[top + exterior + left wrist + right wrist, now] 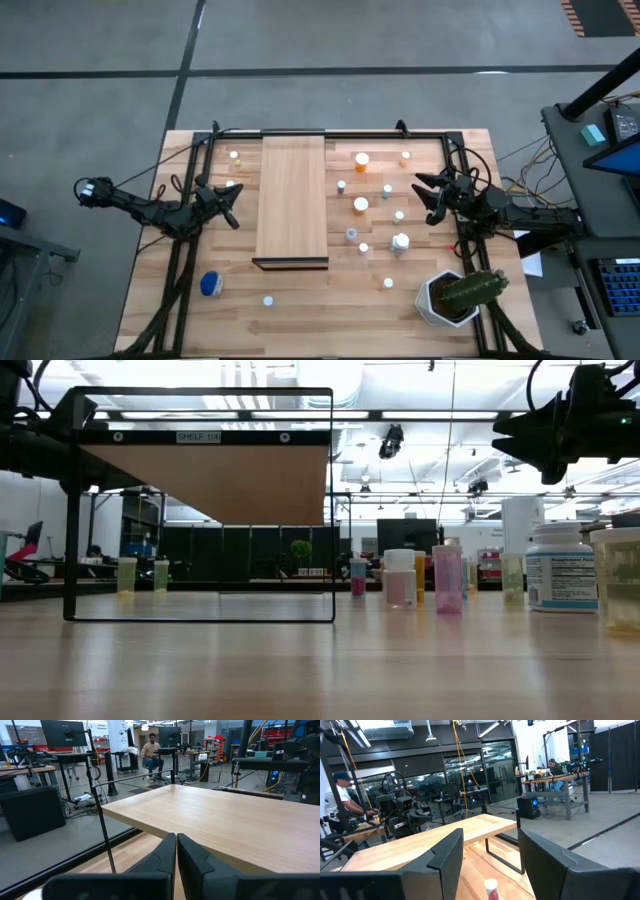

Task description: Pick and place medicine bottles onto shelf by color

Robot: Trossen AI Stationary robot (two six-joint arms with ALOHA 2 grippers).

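Note:
The shelf (292,200) is a pale wooden board raised on a black frame in the table's middle; it also shows in the low view (205,480). Several small white-capped bottles stand right of it, among them an orange one (361,160) and a pink one (491,889). Two bottles (234,156) stand left of the shelf. A fat blue bottle (210,284) stands near left. My left gripper (234,207) is shut and empty, level with the shelf's left edge (176,855). My right gripper (424,197) is open and empty above the bottles (490,860).
A white hexagonal pot with a green cactus (455,295) stands at the near right corner. Black frame rails (180,250) run along the table's left, right and far sides. A big white jar (560,565) stands on the low view's right. People show in the room beyond.

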